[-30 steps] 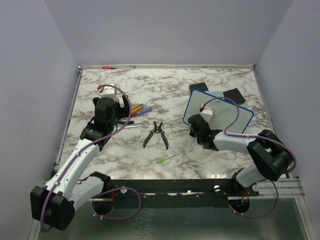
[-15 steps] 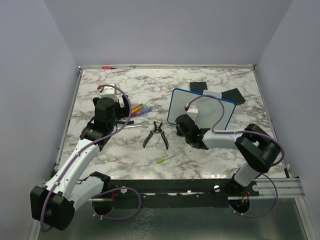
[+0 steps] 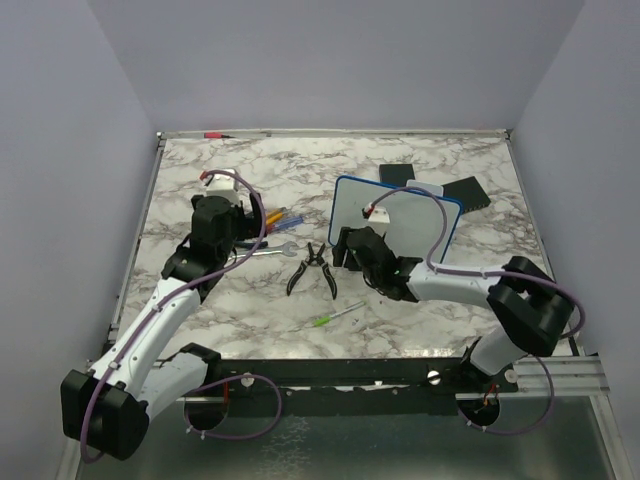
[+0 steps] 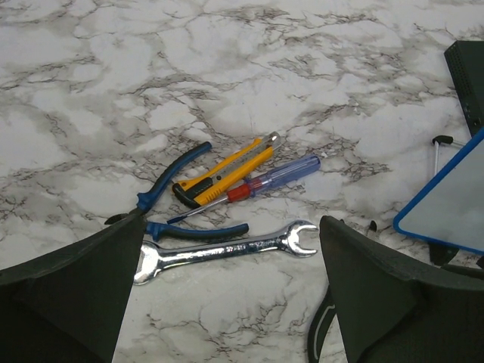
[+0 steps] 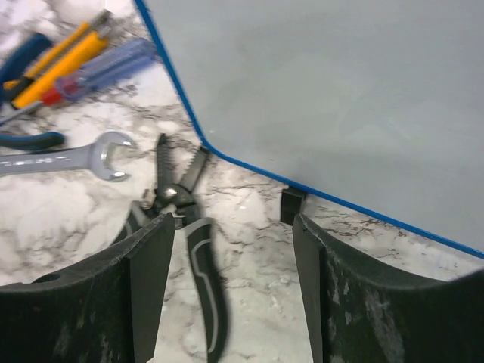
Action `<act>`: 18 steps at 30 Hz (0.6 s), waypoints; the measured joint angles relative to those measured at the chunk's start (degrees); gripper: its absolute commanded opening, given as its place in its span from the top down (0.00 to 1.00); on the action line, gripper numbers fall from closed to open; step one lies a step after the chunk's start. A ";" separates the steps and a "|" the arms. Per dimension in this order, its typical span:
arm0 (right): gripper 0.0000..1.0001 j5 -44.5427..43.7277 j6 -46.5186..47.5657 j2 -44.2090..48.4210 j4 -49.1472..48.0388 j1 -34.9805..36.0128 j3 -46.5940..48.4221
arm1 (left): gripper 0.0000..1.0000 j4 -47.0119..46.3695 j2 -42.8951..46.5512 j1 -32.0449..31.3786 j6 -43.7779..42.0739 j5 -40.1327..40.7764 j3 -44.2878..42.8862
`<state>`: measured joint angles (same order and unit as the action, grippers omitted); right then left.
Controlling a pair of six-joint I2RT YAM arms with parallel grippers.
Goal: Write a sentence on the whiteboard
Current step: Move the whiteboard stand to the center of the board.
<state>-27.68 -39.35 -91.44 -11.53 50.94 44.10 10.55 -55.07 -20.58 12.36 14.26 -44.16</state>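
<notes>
Whiteboard [image 3: 358, 205] standing on its feet right of table centre, both grippers spread and empty.
Right gripper [image 5: 227, 227] low at the board's near-left corner, fingers apart, black foot [image 5: 290, 206] close by and pliers [image 5: 185, 219] just beside. Left gripper [image 4: 233, 227] parted wide above wrench [image 4: 227, 249], screwdriver [image 4: 276, 175] and yellow knife [image 4: 223, 170] — apart from the board.

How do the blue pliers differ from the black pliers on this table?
Grips: the blue pliers have plain blue handles, while the black pliers have black handles with grey trim. Place: the blue pliers lie in the tool cluster, right by the knife and wrench, while the black pliers lie on their own near the whiteboard corner. Both lie flat with handles spread.
</notes>
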 measured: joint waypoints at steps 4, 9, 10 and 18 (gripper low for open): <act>0.30 0.09 0.31 7.13 0.81 1.18 -1.22 | 0.01 -0.28 -0.61 -2.36 -0.92 -2.86 0.90; 0.24 0.07 0.20 19.34 3.65 1.51 -4.70 | 0.01 -0.59 -2.47 -9.05 -2.62 -6.54 2.27; 0.23 -0.09 0.20 21.64 4.70 1.51 -5.07 | 0.01 -0.61 -2.75 -10.25 -2.97 -7.52 2.54; 0.19 0.68 3.52 35.69 16.22 -3.50 -5.31 | 0.04 -0.74 -7.78 -23.96 -8.13 -18.62 5.31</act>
<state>-27.00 -35.83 -55.75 4.69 47.44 38.79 9.80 -62.85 -44.53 4.23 -4.36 -38.85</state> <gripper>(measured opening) 0.792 0.972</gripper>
